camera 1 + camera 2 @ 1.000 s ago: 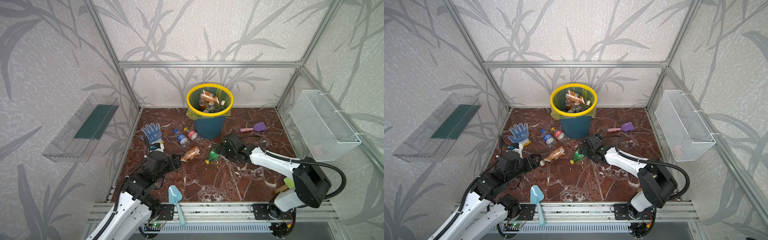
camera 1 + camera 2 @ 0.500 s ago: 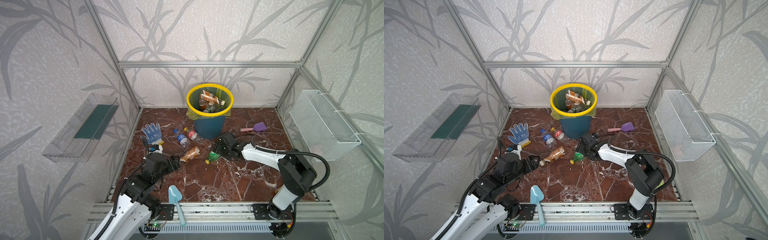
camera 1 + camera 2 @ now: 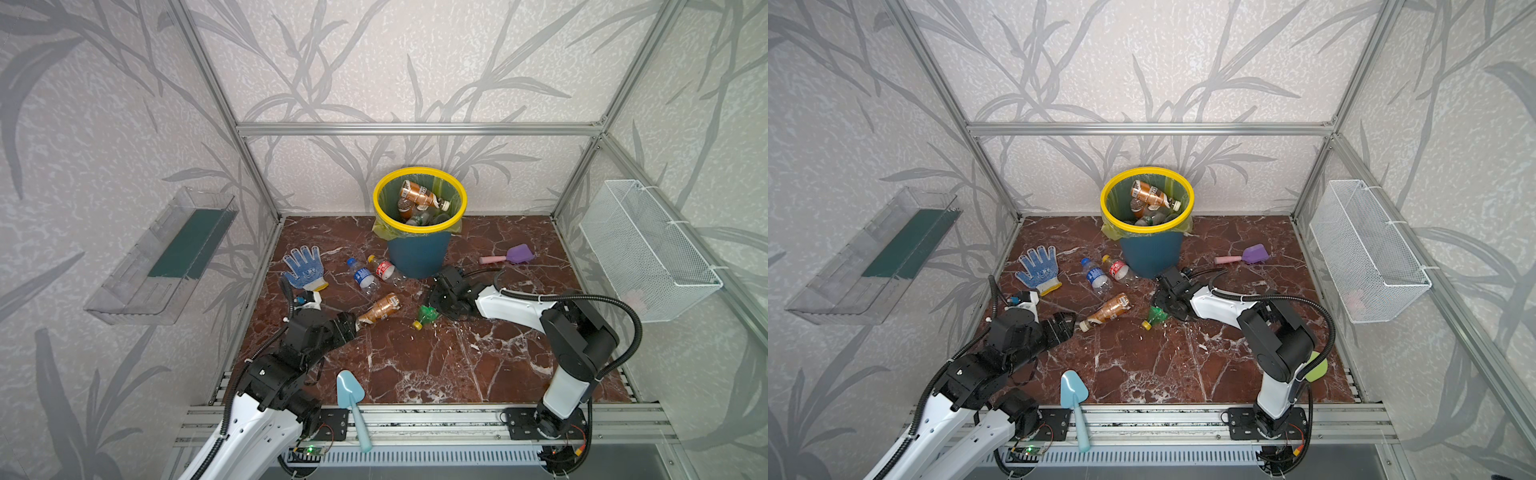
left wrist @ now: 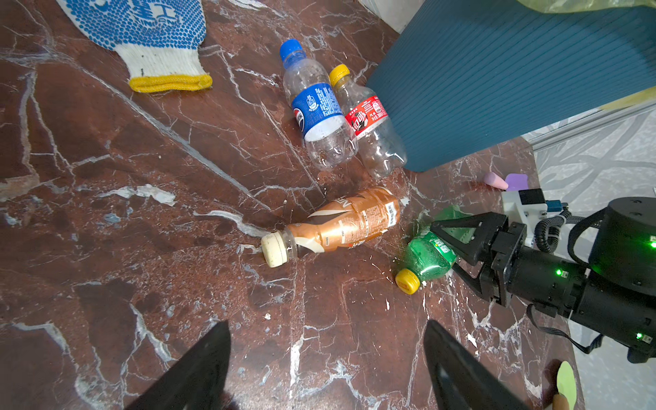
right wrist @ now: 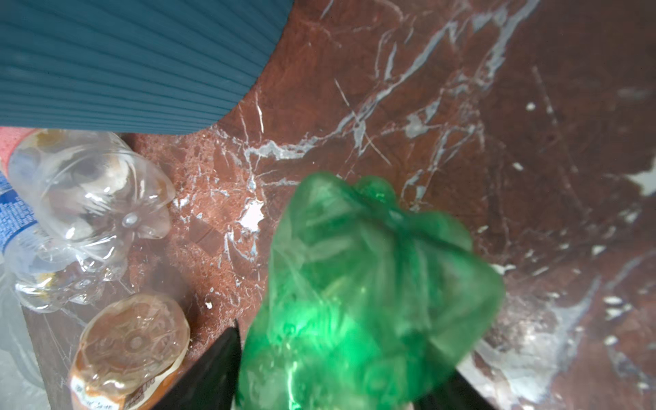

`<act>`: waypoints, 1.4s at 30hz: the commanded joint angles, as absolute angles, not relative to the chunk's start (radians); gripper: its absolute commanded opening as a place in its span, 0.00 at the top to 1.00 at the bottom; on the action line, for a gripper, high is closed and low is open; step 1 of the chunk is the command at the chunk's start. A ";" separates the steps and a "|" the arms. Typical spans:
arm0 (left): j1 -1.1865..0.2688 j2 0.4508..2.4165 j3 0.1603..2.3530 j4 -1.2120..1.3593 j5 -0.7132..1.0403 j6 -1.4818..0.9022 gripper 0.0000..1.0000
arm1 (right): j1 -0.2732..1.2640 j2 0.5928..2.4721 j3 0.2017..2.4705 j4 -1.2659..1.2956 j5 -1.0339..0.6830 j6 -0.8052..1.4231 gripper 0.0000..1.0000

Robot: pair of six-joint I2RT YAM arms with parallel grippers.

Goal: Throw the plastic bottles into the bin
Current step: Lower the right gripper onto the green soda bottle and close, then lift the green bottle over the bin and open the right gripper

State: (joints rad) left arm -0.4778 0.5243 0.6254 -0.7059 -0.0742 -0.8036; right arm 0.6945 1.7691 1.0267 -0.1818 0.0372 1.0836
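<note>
red marble floor (image 3: 436, 365), bin (image 3: 417, 253) at the back wall, some bottles already inside. right gripper (image 4: 443, 247) pinches the crumpled green bottle (image 5: 355, 301), which lies near the bin's foot. left gripper (image 4: 326, 324) gapes empty, near the brown bottle (image 4: 348, 223). risk: the soft plastic buckles and the green bottle slips on the lift, or it clips the bin.

The left arm (image 3: 257, 424) and right arm (image 3: 511, 309) have glossy white shells, black cylindrical joints and black corrugated cables (image 3: 598, 296). The right gripper (image 4: 445, 245) has black triangular fingers (image 4: 490, 230), with small green lights (image 4: 559, 272) on its wrist.
</note>
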 commanded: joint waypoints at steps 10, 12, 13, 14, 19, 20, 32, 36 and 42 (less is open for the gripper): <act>-0.477 0.561 0.638 -0.694 -0.098 -0.808 0.16 | 0.655 1.595 0.853 -0.216 -0.015 1.015 0.40; -0.477 0.567 0.638 -0.692 -0.098 -0.808 0.16 | 0.655 1.555 0.814 -0.218 -0.045 0.992 0.41; -0.478 0.569 0.638 -0.690 -0.099 -0.807 0.16 | 0.656 1.537 0.792 -0.215 -0.061 0.987 0.42; -0.477 0.570 0.637 -0.687 -0.100 -0.807 0.16 | 0.656 1.513 0.763 -0.205 -0.081 0.984 0.43; -0.478 0.595 0.629 -0.657 -0.097 -0.811 0.16 | 0.673 1.381 0.636 -0.171 -0.120 0.980 0.43; -0.477 0.603 0.628 -0.649 -0.094 -0.812 0.16 | 0.676 1.348 0.616 -0.173 -0.120 0.981 0.44; -0.477 0.668 0.634 -0.601 -0.071 -0.813 0.16 | 0.674 1.007 0.667 -0.359 0.023 0.900 0.45; -0.477 0.661 0.634 -0.607 -0.074 -0.810 0.16 | 0.648 1.008 0.911 -0.449 0.061 0.756 0.44; -0.478 0.650 0.637 -0.606 -0.068 -0.830 0.16 | 0.587 1.384 1.742 -0.525 0.038 0.531 0.39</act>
